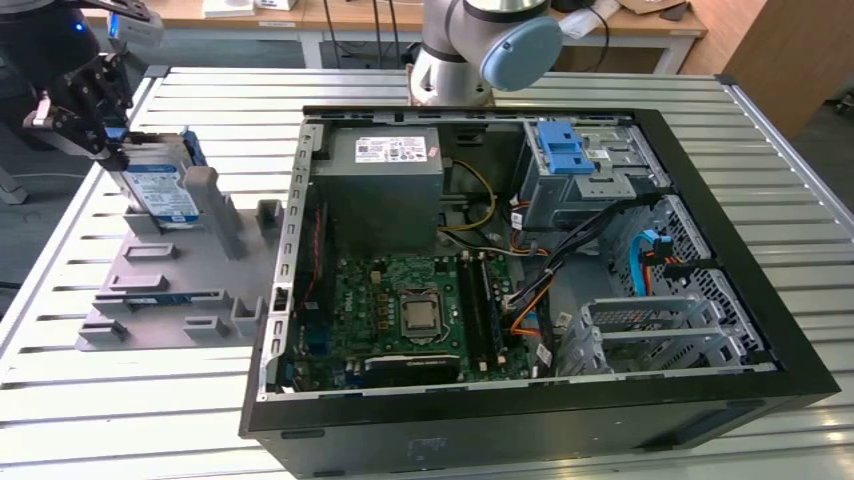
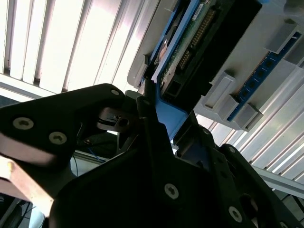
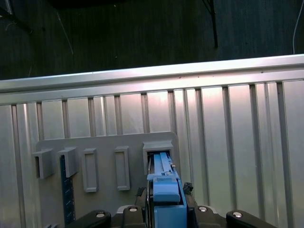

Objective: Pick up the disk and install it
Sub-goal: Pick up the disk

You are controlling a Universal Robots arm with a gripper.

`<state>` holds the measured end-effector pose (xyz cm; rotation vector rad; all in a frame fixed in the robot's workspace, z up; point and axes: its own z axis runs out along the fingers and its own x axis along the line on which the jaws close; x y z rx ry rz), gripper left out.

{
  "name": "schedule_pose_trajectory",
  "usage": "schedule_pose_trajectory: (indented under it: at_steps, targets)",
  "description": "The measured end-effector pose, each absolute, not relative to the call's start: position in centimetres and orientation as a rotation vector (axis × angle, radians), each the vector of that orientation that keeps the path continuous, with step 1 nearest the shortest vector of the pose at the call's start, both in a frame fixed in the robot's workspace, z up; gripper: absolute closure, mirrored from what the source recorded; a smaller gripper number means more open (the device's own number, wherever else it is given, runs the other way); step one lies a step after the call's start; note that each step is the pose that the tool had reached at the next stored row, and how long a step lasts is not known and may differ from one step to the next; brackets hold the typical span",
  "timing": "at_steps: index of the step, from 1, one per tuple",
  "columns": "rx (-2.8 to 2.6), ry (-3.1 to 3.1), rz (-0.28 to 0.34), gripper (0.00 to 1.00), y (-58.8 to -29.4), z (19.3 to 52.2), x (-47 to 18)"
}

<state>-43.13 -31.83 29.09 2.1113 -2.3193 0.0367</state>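
End effector [image 1: 118,152] pinches the disk [image 1: 160,190] by its blue rails; disk upright in the grey holder [image 1: 167,275] near the table's [image 1: 120,425] edge; case [image 1: 534,435] beside.

My gripper [image 1: 112,148] points straight down, wrist above the jaws, and my arm [image 1: 461,55] stands well apart from them. The jaws clamp the disk [image 1: 158,185], with fingers [image 2: 148,111] on either side.

Robotics lab or test workshop. Slatted aluminium worktop [image 1: 134,420] with industrial robot arm [image 1: 470,40] mounted on it. Opened desktop computer case [image 1: 534,425], motherboard [image 1: 400,290] exposed. Grey slotted parts fixture [image 1: 160,290] alongside. Wooden desks [image 1: 360,15], cables behind.
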Motion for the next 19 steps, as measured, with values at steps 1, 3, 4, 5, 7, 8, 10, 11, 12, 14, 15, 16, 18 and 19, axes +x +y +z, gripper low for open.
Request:
schedule_pose_trajectory:
  at_steps: [1,3,4,5,7,8,10,11,12,14,15,16,18,19]
  targets:
    - [2.111,-2.319,0.037,0.61,-31.83,29.08,-43.13]
    - [2.111,-2.319,0.037,0.62,-31.83,29.08,-43.13]
    - [2.111,-2.319,0.037,0.62,-31.83,29.08,-43.13]
    - [2.111,-2.319,0.037,0.63,-31.83,29.08,-43.12]
    - [2.111,-2.319,0.037,0.63,-31.83,29.08,-43.13]
    - [2.111,-2.319,0.037,0.63,-31.83,29.08,-43.13]
    - [2.111,-2.319,0.037,0.63,-31.83,29.08,-43.13]
    - [2.112,-2.319,0.037,0.63,-31.83,29.08,-43.13]
    - [2.113,-2.318,0.037,0.63,-31.83,29.08,-43.13]
    - [2.121,-2.311,0.037,0.63,-31.83,29.07,-43.12]
    - [2.128,-2.305,0.037,0.63,-31.83,29.08,-43.12]
    - [2.134,-2.298,0.037,0.63,-31.83,29.08,-43.12]
    - [2.148,-2.286,0.037,0.63,-31.83,29.08,-43.13]
    - [2.155,-2.279,0.037,0.63,-31.83,29.08,-43.13]
